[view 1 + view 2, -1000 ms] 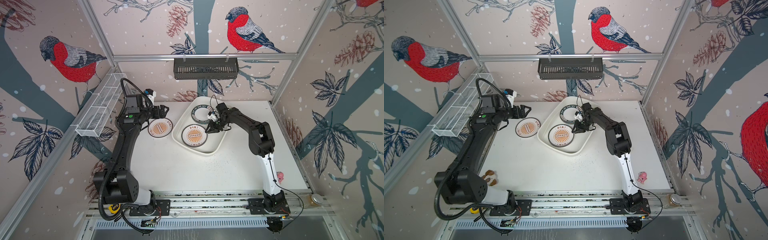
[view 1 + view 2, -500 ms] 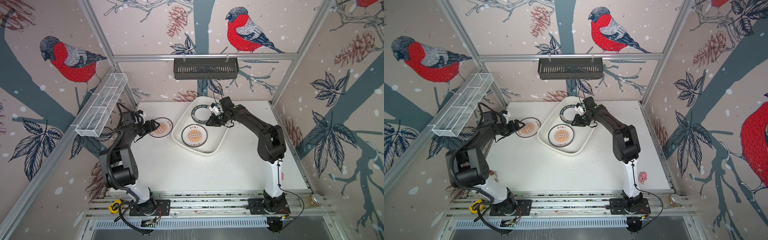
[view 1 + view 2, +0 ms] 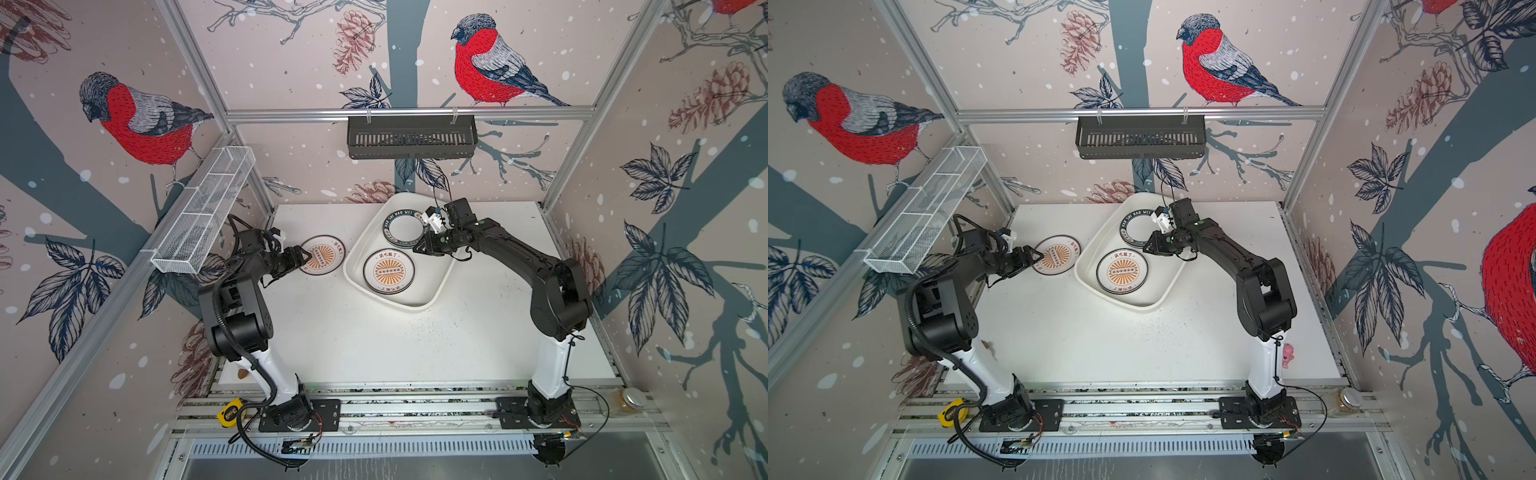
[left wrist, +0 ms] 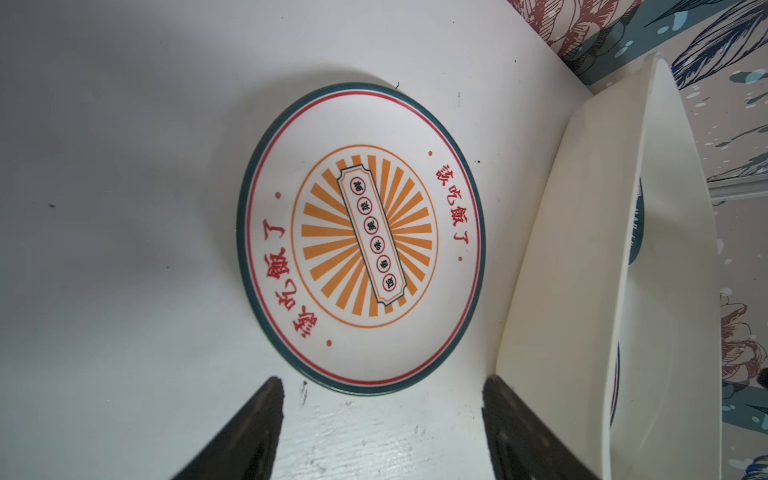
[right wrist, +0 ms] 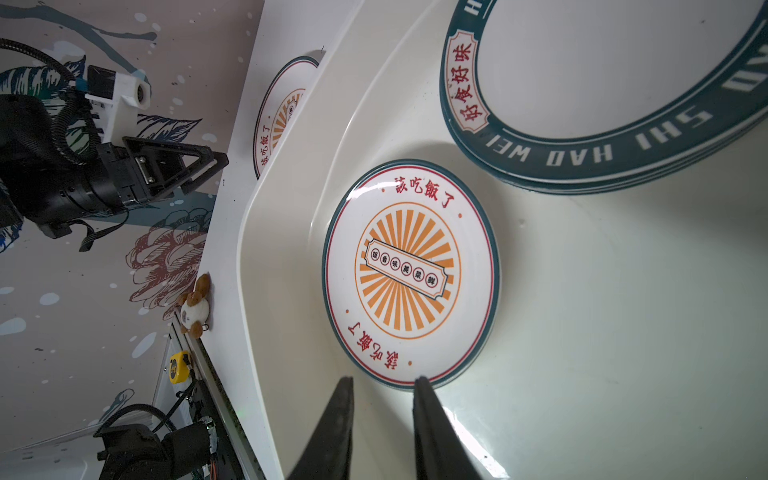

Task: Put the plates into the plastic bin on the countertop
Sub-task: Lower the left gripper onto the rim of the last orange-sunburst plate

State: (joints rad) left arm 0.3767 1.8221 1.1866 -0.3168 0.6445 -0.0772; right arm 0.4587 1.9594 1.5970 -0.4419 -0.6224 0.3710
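Bird-papered walls [image 3: 291, 62] enclose a white, speckled countertop [image 3: 353, 340]. The white bin [image 3: 434, 278] lies under the right pincer [image 5: 383, 380], which is narrow and empty. A sunburst plate [image 5: 409, 274] sits just ahead of it, with stacked green-banded plates [image 5: 582, 153] farther on. The left pincer [image 4: 381, 384], wide and empty, faces a second sunburst plate [image 4: 359, 237] on the countertop beside the bin.

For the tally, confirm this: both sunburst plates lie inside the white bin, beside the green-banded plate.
Wrong. Only one sunburst plate lies inside the plastic bin, beside the green-banded plate; the other sunburst plate sits on the countertop outside it, by the left gripper. Both top views show it.
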